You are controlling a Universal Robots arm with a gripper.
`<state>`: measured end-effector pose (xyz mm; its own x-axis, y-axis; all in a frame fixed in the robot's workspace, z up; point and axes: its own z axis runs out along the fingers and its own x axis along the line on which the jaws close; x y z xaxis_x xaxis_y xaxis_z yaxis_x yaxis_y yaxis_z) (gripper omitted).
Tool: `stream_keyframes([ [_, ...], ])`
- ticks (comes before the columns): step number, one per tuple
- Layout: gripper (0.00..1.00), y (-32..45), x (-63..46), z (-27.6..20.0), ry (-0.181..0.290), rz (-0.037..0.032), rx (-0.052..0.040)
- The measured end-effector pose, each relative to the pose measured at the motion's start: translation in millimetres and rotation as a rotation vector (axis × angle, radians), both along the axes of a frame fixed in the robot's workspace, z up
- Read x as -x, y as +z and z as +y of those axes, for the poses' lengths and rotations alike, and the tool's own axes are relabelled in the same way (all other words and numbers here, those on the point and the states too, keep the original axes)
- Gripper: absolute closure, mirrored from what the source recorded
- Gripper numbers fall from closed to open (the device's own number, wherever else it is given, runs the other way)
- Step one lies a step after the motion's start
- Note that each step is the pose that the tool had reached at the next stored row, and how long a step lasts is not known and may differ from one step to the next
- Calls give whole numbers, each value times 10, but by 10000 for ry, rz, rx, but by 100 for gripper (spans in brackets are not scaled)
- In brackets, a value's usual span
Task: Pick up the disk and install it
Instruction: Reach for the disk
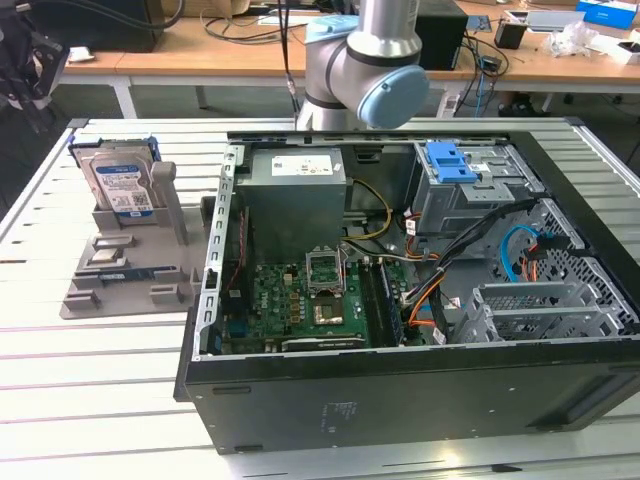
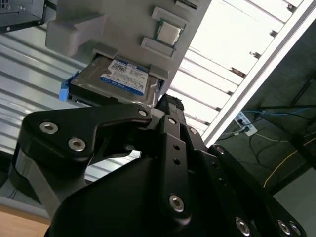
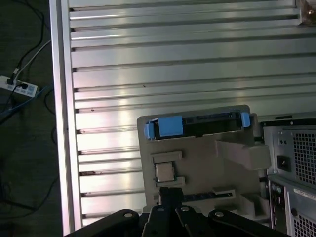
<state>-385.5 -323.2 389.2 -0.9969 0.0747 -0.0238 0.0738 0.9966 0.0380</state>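
bright, even light, with white glare on the table slats (image 2: 232, 39) (in the second wrist view).

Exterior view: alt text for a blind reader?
The disk stands on edge in a grey holder on the slatted metal table, at the exterior view's left of an open computer case; the robot arm rises beyond the case.

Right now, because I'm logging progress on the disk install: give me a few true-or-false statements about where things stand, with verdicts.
1. The disk stands on edge in the grey holder. True.
2. The disk is already inside the computer case. False: it sits in the holder, on the exterior view's left of the case.
3. The gripper carries the disk. False: the disk rests in the holder, ungripped.
4. The case is open, showing the motherboard. True.
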Motion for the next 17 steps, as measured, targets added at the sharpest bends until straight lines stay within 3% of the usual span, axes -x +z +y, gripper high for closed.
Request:
stream_keyframes([
  [2,89,-9,0,114,11,-1,62],
  [3,89,-10,0,146,12,0,76],
  [17,89,-10,0,153,14,0,77],
])
